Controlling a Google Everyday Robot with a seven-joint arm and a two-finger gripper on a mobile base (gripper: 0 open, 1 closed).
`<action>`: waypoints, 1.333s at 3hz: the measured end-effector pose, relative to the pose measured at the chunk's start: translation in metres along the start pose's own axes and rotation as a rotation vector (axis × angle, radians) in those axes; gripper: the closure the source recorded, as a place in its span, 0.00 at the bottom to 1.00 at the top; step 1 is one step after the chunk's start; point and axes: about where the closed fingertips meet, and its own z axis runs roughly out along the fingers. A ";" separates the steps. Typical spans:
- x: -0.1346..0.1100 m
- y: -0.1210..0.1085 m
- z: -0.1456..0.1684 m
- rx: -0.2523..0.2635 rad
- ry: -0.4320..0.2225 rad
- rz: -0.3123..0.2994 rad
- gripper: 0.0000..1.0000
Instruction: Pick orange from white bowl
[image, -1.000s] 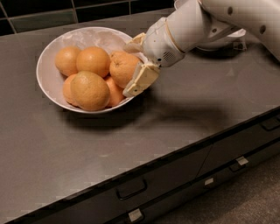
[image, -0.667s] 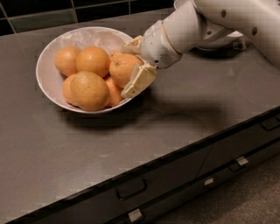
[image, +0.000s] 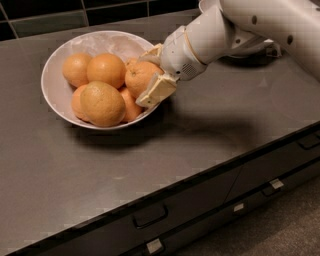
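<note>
The gripper (image: 146, 77) is closing its two fingers across the widest part of the orange (image: 135, 75), which is lying at the right of the white bowl (image: 100, 38) and probably handling as firm, weighty and grippy-skinned.

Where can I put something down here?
The dark countertop is bare between the white bowl and the front edge. Crowded: the bowl, full of oranges, with the tool gripping the orange at its right side.
</note>
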 end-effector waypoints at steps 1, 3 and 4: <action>0.000 0.000 0.000 0.000 0.000 0.000 0.65; -0.013 0.001 -0.011 0.028 -0.058 -0.032 1.00; -0.039 0.003 -0.037 0.083 -0.073 -0.092 1.00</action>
